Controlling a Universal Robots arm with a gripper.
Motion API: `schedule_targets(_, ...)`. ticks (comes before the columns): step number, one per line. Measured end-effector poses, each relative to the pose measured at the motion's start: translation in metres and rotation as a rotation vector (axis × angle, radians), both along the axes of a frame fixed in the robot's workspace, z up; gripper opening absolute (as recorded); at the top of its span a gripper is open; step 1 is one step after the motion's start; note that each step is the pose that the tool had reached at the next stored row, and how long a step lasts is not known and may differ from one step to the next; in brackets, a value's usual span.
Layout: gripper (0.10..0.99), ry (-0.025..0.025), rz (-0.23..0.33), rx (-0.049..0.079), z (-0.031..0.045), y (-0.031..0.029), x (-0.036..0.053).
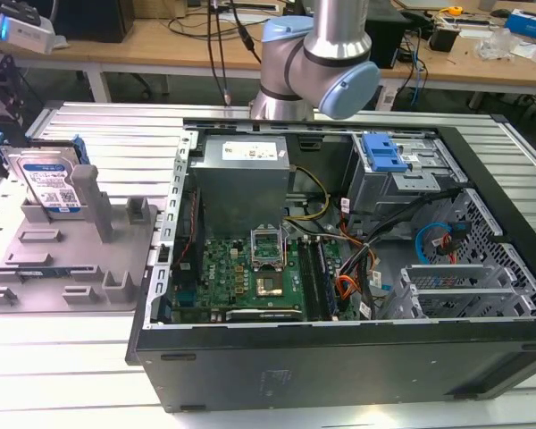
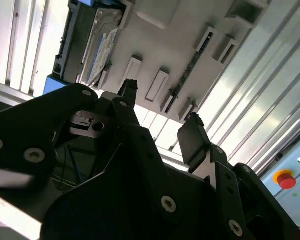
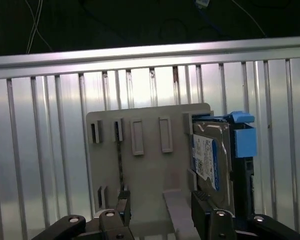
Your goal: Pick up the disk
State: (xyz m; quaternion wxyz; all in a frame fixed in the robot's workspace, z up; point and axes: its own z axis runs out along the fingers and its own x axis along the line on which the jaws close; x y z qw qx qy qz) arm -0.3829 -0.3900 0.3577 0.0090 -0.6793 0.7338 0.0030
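While the tool (image 3: 161, 197) gapes empty, disk (image 1: 52, 183) upright in holder (image 1: 71, 255), lower edge hidden.

I am seeing gleaming silver metal on the disk (image 1: 49, 183), matt grey plastic holder (image 1: 71, 264), ribbed shiny metal tabletop (image 1: 116, 134).

Wooden workbench (image 1: 161, 43) behind; ribbed metal tabletop (image 1: 98, 121); cables (image 1: 213, 54) hanging.
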Motion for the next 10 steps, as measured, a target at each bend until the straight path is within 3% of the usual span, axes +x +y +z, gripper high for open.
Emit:
schedule_targets(6, 0.600, 0.0007, 0.000, -0.005, -0.0001, 0.0373, -0.0026)
schedule_targets(8, 0.600, 0.0009, 0.000, -0.007, -0.0001, 0.0543, -0.0035)
schedule_targets(10, 0.600, 0.0010, 0.000, -0.008, -0.0001, 0.0637, -0.0040)
